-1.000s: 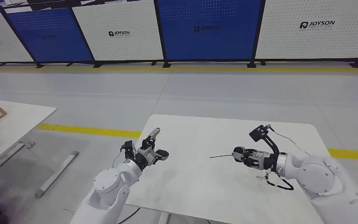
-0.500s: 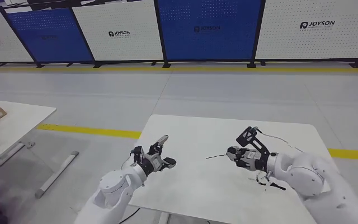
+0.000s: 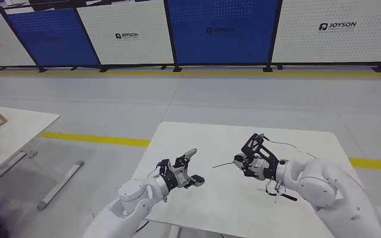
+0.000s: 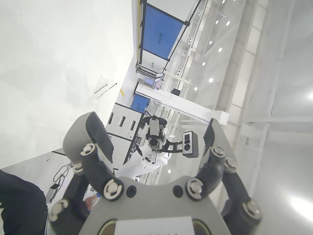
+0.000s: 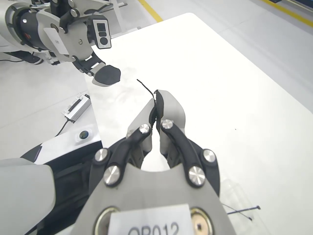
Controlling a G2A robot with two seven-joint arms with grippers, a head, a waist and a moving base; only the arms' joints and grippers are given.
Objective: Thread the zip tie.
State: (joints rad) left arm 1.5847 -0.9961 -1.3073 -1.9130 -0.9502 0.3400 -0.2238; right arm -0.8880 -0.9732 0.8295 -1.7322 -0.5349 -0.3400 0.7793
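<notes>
I am only at the start of the threading. My right gripper (image 3: pixel 239 162) is pinching a thin black plastic zip tie (image 3: pixel 223 165) between pads that are closed tight on it, and one straight end of the strip is sticking out past the fingertips, in the air above the white rectangular table (image 3: pixel 208 135) at the middle of the top view. No loop is forming yet, and nothing is passing through the tie's head. I cannot tell where the head is, or which end is the free one. As I judge it, the grasp is done. Bringing the two ends together and feeding one through the other is all left to do.

My left gripper (image 3: pixel 195 166) is sitting at the lower centre-left of the top view, near the table's edge. Its fingers are spread wide with nothing between them, and they are facing across toward the tie's free end, near it but apart from it. My right arm is reaching in from the lower right, wrist bent so the tie is pointing at the left gripper. A second black zip tie (image 5: pixel 244 212) is lying flat on the table beside my right arm.
</notes>
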